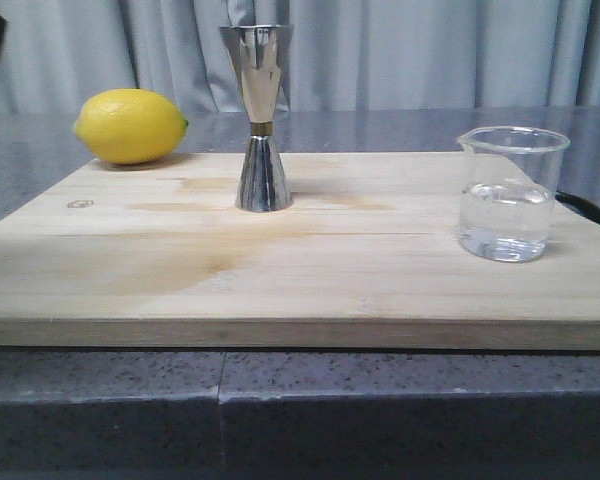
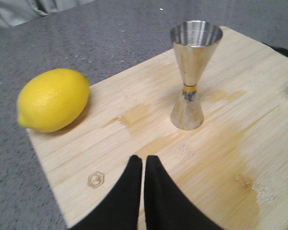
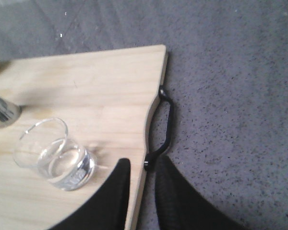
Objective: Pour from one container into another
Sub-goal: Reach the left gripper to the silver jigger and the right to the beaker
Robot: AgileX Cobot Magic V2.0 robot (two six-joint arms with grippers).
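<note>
The clear glass beaker (image 1: 507,195), holding some clear liquid, stands upright at the right end of the wooden board (image 1: 280,270). The steel jigger (image 1: 259,120) with its gold waist band stands upright at the board's middle back. In the left wrist view my left gripper (image 2: 143,160) is shut and empty above the board, short of the jigger (image 2: 191,72). In the right wrist view my right gripper (image 3: 143,163) is a little open and empty over the board's right edge, beside the beaker (image 3: 55,153) and apart from it. Only a dark bit of my left gripper shows in the front view, at the top left corner.
A yellow lemon (image 1: 130,126) lies at the board's back left corner, also seen in the left wrist view as the lemon (image 2: 53,99). A black handle (image 3: 165,122) sticks out from the board's right edge. Grey speckled tabletop (image 3: 230,96) surrounds the board; curtains hang behind.
</note>
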